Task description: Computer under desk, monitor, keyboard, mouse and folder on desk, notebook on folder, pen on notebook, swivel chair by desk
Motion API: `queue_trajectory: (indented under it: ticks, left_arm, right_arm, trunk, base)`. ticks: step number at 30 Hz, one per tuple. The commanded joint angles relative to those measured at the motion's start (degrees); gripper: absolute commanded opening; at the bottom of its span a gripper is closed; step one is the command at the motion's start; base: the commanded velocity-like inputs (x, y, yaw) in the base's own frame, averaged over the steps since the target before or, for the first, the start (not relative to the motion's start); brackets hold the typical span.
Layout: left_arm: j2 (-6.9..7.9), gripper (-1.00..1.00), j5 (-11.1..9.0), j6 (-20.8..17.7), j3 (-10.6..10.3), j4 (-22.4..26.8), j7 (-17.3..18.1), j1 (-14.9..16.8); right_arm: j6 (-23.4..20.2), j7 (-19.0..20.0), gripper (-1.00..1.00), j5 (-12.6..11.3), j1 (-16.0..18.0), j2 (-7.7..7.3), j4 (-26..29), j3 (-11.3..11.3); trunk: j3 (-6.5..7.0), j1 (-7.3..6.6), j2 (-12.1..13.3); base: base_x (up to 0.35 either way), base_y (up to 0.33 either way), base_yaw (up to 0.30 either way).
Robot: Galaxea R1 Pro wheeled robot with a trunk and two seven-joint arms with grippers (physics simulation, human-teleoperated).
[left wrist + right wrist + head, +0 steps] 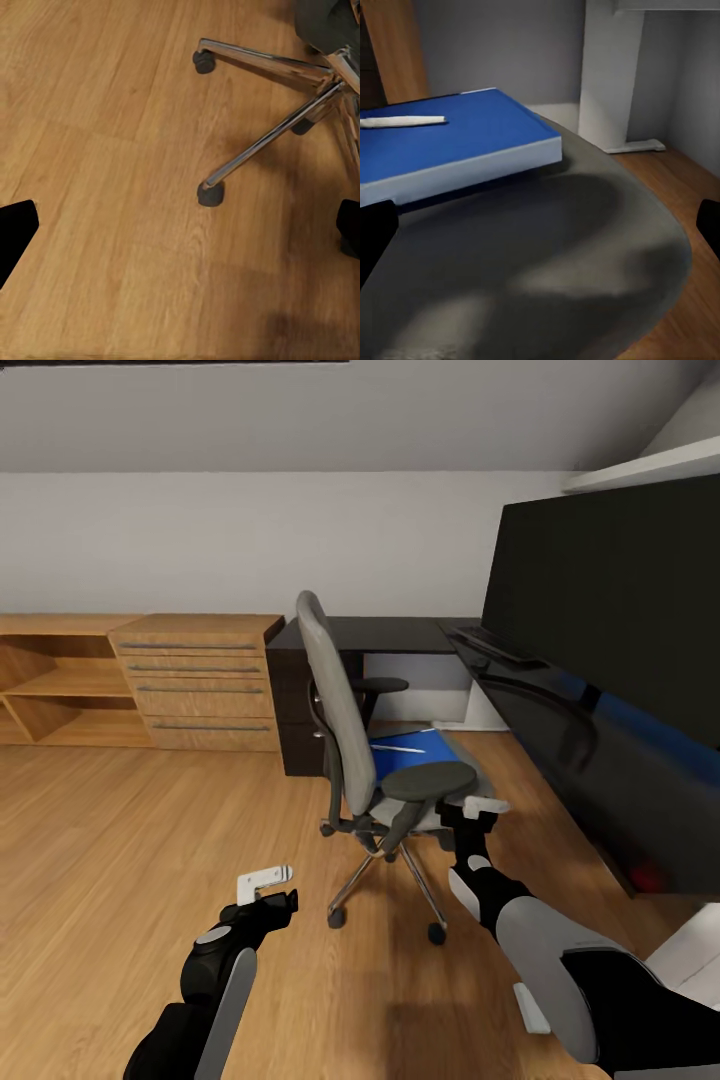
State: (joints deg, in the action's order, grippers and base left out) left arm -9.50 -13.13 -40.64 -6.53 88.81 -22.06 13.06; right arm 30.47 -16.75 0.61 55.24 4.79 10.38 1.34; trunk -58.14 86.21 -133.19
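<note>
The grey swivel chair (338, 725) stands on the oak floor in front of the black desk (395, 633). On its seat (555, 262) lies the blue folder (412, 758), with the white pen (398, 749) on top; the right wrist view shows the folder (450, 146) and pen (401, 121) close up. My right gripper (480, 808) hovers open at the seat's near edge, beside the armrest. Low over the floor, near the chrome star base (277, 112), my left gripper (266, 880) is open and empty. The monitor (610, 600) and keyboard (497, 645) are on the desk. The notebook is out of view.
An oak drawer unit (197, 680) and open oak shelving (60, 685) line the back wall at left. A dark box (297, 715) stands under the desk's left end; I cannot tell if it is the computer. Open floor (120, 840) lies to the left.
</note>
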Motion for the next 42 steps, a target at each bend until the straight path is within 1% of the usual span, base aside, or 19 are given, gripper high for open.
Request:
queue_trajectory:
  ticks: [1, 7, 12, 16, 23, 42]
  left_arm:
    - [0.01, 1.0, -0.62, -0.14, -0.06, 0.06, -0.54, 0.04]
    - [0.0, 1.0, -0.66, -0.14, 0.0, 0.15, -0.53, 0.04]
    - [0.0, 1.0, -0.67, -0.14, 0.03, 0.32, -0.58, 0.04]
    - [0.0, 1.0, -0.67, -0.14, 0.03, 0.39, -0.62, 0.04]
    - [0.0, 1.0, -0.67, -0.18, 0.03, 0.47, -0.59, 0.04]
    - [0.0, 1.0, -0.67, -0.18, 0.27, 0.66, -0.53, 0.04]
  right_arm:
    - [0.12, -0.33, 1.0, 0.08, 0.04, 0.01, -0.13, 0.15]
    - [0.12, -0.26, 1.0, 0.09, 0.04, -0.01, -0.32, 0.15]
    - [0.12, -0.21, 1.0, 0.17, 0.04, 0.11, -0.36, 0.22]
    - [0.12, -0.21, 1.0, 0.24, 0.04, 0.58, -0.36, 0.2]
    - [0.12, -0.21, 1.0, 0.27, 0.04, 0.94, -0.36, 0.24]
    - [0.12, -0.21, 1.0, 0.27, 0.03, 0.98, -0.36, 0.21]
  trunk:
    - [-0.05, -0.03, -0.02]
    - [-0.05, -0.03, -0.02]
    - [-0.05, -0.03, -0.02]
    - [-0.05, -0.03, -0.02]
    - [-0.05, -0.03, -0.02]
    - [-0.05, -0.03, -0.02]
  base:
    - [-0.216, 0.152, 0.071]
    - [-0.209, 0.165, 0.075]
    - [-0.031, 0.026, 0.076]
    - [-0.002, 0.002, 0.13]
    - [0.0, 0.0, 0.246]
    - [0.0, 0.0, 0.256]
